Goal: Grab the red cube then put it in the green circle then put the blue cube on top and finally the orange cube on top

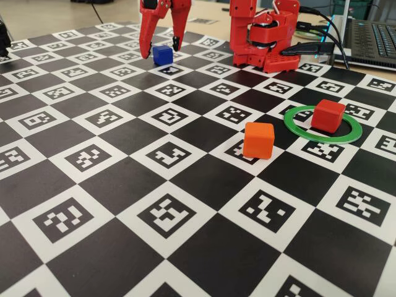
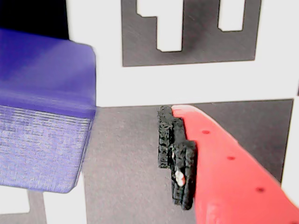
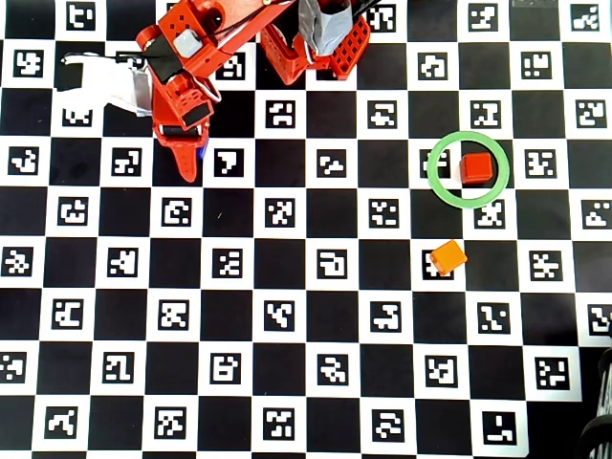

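The blue cube (image 1: 163, 54) sits on the checkerboard at the far side, between the two red fingers of my gripper (image 1: 162, 47), which stands open and reaches down to the board. In the wrist view the blue cube (image 2: 42, 116) fills the left, and a clear gap separates it from the black pad (image 2: 176, 158) of the right finger. From overhead the gripper (image 3: 186, 158) covers nearly all of that cube. The red cube (image 1: 328, 116) rests inside the green circle (image 1: 286, 122), toward its right side. The orange cube (image 1: 258, 140) stands on the board just left of the ring.
The arm's red base (image 1: 266, 37) stands at the far edge of the board, with cables and a laptop (image 1: 374, 37) behind it to the right. In the overhead view the base (image 3: 316, 38) is at the top centre.
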Robot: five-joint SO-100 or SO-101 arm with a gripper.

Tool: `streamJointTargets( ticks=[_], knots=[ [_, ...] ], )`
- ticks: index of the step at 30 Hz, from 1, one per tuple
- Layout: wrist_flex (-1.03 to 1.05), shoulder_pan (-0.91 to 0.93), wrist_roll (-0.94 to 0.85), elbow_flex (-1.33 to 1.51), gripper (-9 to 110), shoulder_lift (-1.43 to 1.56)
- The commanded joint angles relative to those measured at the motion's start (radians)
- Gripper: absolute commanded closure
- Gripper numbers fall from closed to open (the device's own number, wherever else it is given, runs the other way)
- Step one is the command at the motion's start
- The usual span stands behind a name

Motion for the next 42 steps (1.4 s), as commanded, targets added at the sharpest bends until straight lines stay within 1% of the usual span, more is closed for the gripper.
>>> streamJointTargets(
  ticks=[1,9,26,35,39,42],
  knots=[
    [-0.029,-0.002,0.014,-0.003,57,0.051],
    [-0.084,-0.009,0.077,-0.002,57,0.046],
    [-0.044,-0.063,0.262,0.0,57,0.037],
    [-0.057,-0.061,0.31,0.002,58,0.037],
    [-0.064,-0.061,0.314,0.006,61,0.035],
    [-0.071,-0.061,0.31,0.009,72,0.035]
  ],
)
